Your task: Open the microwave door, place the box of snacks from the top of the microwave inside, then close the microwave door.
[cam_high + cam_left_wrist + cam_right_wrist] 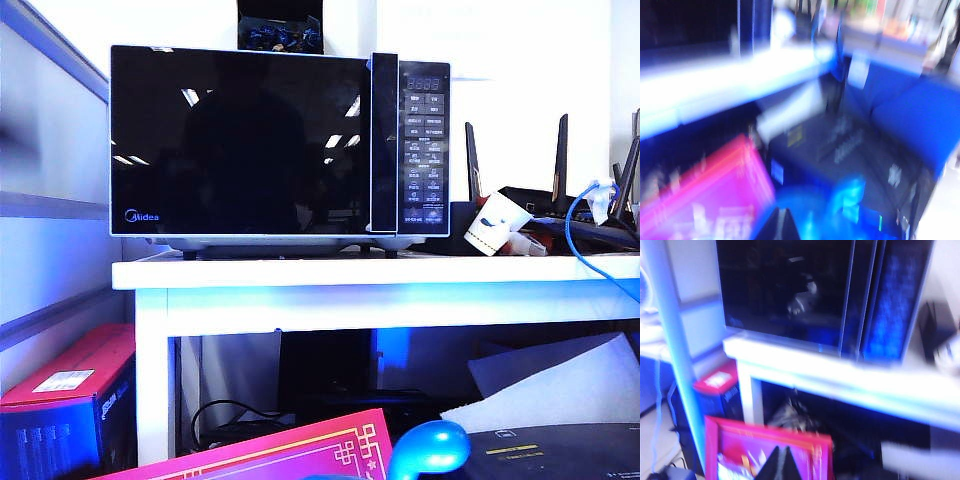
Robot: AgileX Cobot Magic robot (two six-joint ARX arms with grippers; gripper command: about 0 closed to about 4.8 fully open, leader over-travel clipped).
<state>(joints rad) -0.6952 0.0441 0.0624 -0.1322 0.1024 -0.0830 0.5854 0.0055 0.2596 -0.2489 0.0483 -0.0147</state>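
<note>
White walls back a white painted surface (300, 272) that carries the microwave (280, 142), a large glossy black Midea oven with silver trim and a button panel with a digital display on one side. Its door (240, 145), a wide black mirror-glass panel with a thin silver edge and the logo low in one corner, sits flush against the body, shut. On the oven's roof only a dark box holding blue-wrapped items (282, 32) shows; the small clear tub of snacks is nowhere to be seen, and the mirror glass hides whatever is inside the oven.

Both claws are held up, well above the height of the surface and well apart from the oven. The right claw (782, 464) shows as a dark point with its two fingers pressed together, clenched on nothing; the microwave stands well ahead of it, and a bright pink flat box with yellow line patterns (770, 450) lies just beyond its tip. The left claw (779, 225) is a dark wedge in a badly blurred picture; it is clenched on nothing. The pink box lies just to one side of it, and a dark flat carton with white lettering (840, 150) ahead.

Beside the oven on the surface stand a tipped white paper cup (496, 224) and a black router with upright antennas (560, 190).
</note>
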